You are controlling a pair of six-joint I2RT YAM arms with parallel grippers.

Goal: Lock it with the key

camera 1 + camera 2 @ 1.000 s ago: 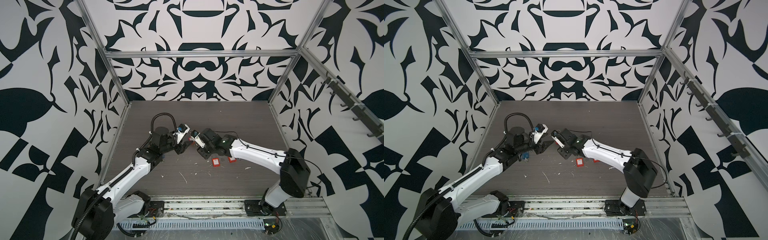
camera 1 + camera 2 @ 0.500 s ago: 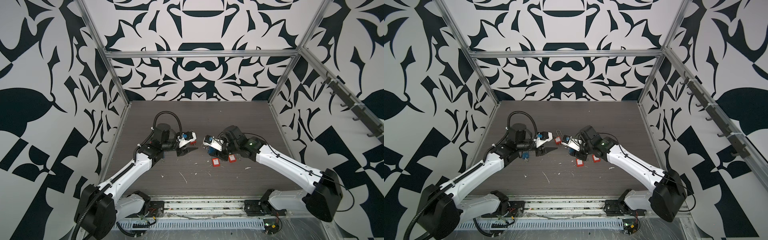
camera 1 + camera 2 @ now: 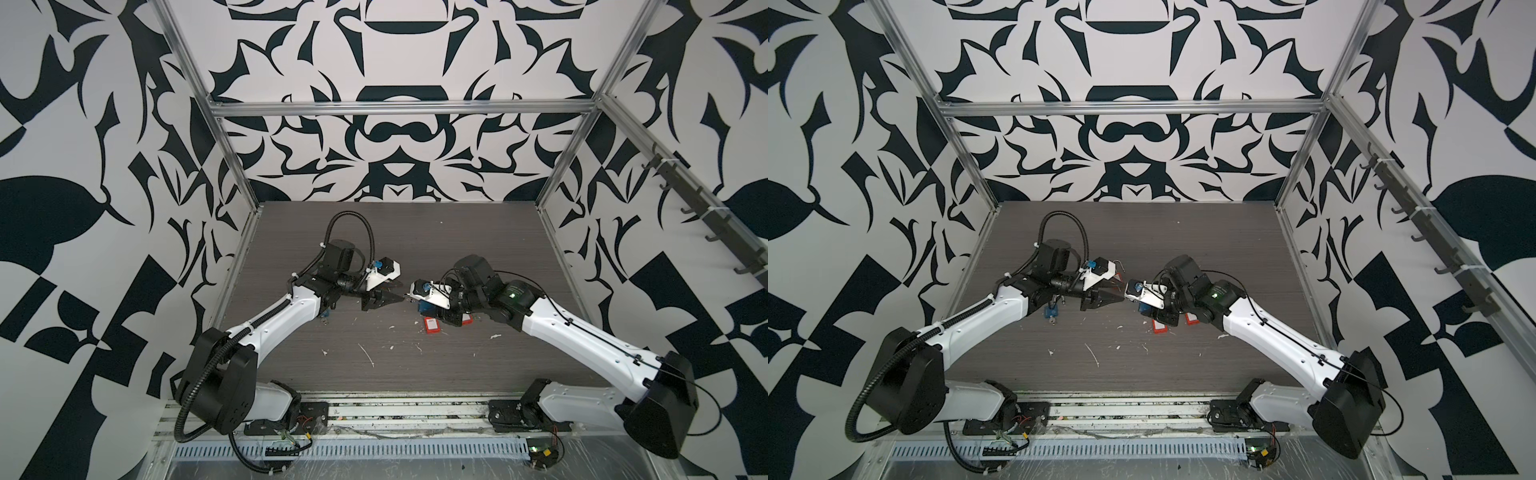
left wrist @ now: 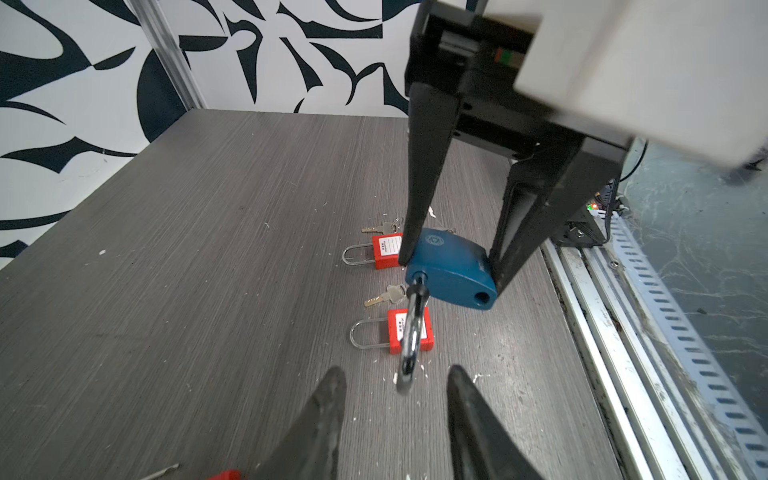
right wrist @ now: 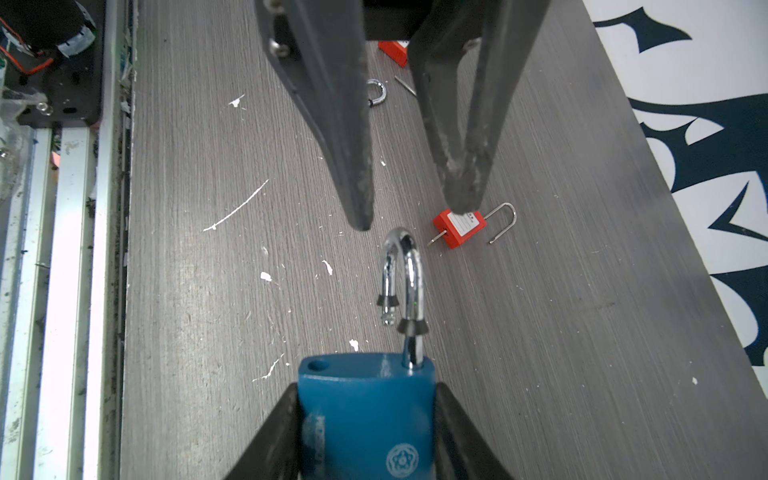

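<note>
- Two arms on one lock. Right wrist view: right gripper (image 5: 365,440) is clamped across the narrow side edges of the blue padlock (image 5: 365,415), which has a thick metal body and a chrome U-shackle (image 5: 409,270). It is held above the dark grey wood-grain table (image 5: 187,249).
- Same view: the shackle is open, with its free leg out of its hole and swung to one side. Left gripper (image 5: 411,210) has its jaws partly open and empty, right at the shackle's bend.
- Left wrist view: the bend sits between the left fingertips (image 4: 336,376) with a gap on each side, so we see no contact. Below on the table lie a small red plastic padlock (image 4: 386,253), a second red padlock (image 4: 429,338) and a small loose key (image 4: 384,296). The blue lock's keyway is hidden, so we can't tell if a key is in it.
- Both top views: the grippers meet tip to tip mid-table, with the padlock at the right one.
- Handling, our read: the body is heavy and rigid. The shackle is slick and round and pivots on its captive leg.
- We'd pinch the shackle at the crown of the bend and keep the body grip on the narrow side edges. The risk is the shackle slipping or the body twisting when pushed.
</note>
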